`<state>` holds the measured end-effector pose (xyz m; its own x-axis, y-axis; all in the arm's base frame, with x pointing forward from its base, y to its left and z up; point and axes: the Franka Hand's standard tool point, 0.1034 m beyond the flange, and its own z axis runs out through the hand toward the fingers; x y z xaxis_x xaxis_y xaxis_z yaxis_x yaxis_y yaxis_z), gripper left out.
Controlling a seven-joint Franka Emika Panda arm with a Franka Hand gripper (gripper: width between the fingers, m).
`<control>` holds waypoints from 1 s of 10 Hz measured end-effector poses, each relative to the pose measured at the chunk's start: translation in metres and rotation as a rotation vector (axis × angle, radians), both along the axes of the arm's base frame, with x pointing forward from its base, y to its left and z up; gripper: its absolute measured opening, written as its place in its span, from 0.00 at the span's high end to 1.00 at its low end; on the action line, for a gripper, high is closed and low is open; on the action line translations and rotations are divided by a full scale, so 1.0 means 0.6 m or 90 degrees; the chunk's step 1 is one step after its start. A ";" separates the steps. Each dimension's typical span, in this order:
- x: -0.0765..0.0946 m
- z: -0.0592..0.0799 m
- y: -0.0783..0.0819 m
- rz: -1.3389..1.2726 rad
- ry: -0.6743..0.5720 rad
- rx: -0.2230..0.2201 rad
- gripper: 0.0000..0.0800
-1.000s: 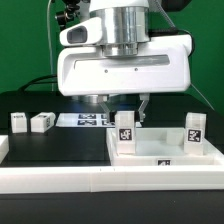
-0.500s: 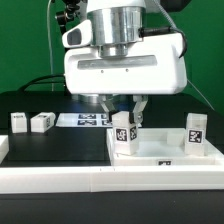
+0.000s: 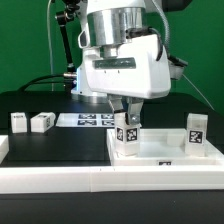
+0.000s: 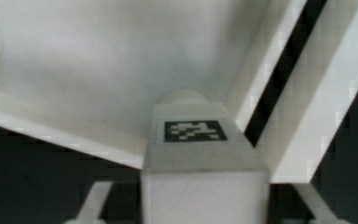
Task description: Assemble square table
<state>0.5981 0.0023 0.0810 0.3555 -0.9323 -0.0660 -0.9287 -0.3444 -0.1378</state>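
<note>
The white square table top (image 3: 165,152) lies on the exterior view's right. One white leg block (image 3: 125,133) stands upright on its near left corner, and another (image 3: 194,130) stands at its right. My gripper (image 3: 126,118) is directly over the left leg, closed on it, with a finger on each side of its upper part. In the wrist view the tagged leg (image 4: 197,165) sits between my fingers (image 4: 101,200), and the table top (image 4: 87,80) lies beyond it. Two loose leg blocks (image 3: 18,122) (image 3: 42,122) lie on the black table at the left.
The marker board (image 3: 85,120) lies flat behind the gripper. A long white rail (image 3: 60,178) borders the front of the workspace. A green wall is at the back.
The gripper hand has turned about its vertical axis over the left leg, from broadside to angled. The leg has turned with it, and the table top stays in place.
</note>
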 end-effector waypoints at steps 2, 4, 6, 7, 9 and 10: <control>0.000 0.000 0.001 -0.015 0.001 0.003 0.64; 0.000 0.000 0.001 0.029 -0.004 -0.002 0.31; 0.003 0.002 0.003 0.123 -0.011 -0.011 0.23; 0.003 0.002 0.003 0.199 -0.020 -0.019 0.20; 0.003 0.002 0.003 0.281 -0.029 -0.027 0.19; 0.003 0.002 0.002 0.334 -0.035 -0.033 0.19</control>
